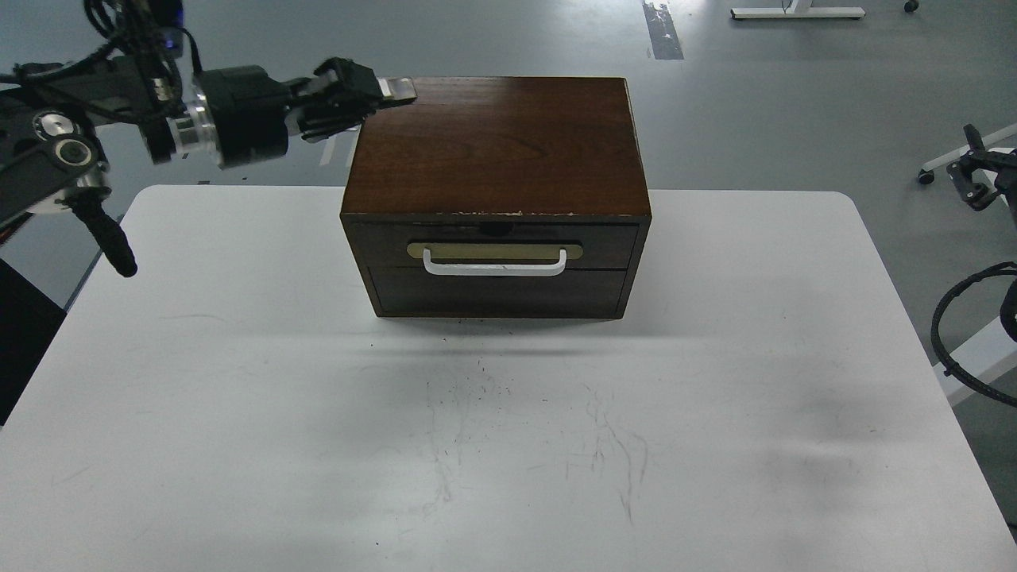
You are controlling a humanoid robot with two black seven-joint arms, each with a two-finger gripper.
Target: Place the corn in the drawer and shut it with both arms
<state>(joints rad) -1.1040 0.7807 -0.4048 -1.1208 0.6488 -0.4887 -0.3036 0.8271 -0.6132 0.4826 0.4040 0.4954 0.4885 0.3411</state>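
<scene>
Our left arm [230, 115] extends level, its gripper [393, 89] at the cabinet's [493, 143] rear-left top corner; its fingers are closed. The drawer [493, 245] sits flush in the cabinet's front face, well below and forward of the gripper.

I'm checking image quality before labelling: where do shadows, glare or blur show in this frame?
Head view: sharp overall; a soft shadow lies on the white table in front of the cabinet; mild sheen on the cabinet's top; the drawer front is dim, its white handle clear; the left gripper is dark, fingers hard to separate.
</scene>
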